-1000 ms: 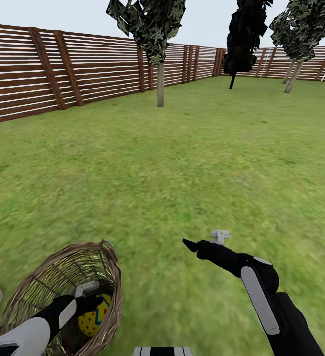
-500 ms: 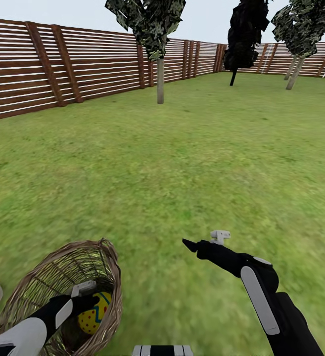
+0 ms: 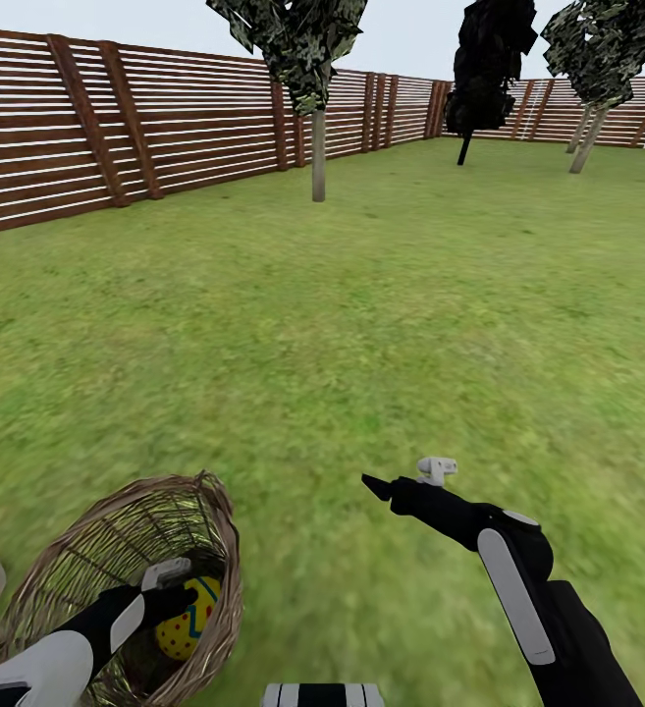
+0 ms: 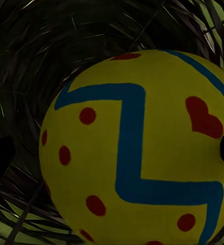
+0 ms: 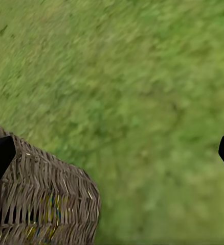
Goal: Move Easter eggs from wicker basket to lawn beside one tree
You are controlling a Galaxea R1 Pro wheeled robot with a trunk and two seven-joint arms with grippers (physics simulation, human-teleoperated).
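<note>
Head view: we found the left gripper (image 3: 170, 599) inside the basket (image 3: 219, 550) at 7 o'clock, fingers astride an egg (image 3: 189, 621); grip unconfirmed. Right gripper (image 3: 405, 478) idled, spread. Next: clench, lift clear.

Green lawn (image 3: 381, 324), wicker basket (image 3: 219, 550), trees (image 3: 318, 167)

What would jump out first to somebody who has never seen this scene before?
Probably the bright yellow egg with a blue zigzag and red hearts and dots, sitting deep inside the woven brown wicker basket at the near left, with the robot's left gripper reaching in around it. Beyond stretches the wide green lawn, ringed by a brown slatted wooden fence, with the right gripper poised over bare grass.
</note>
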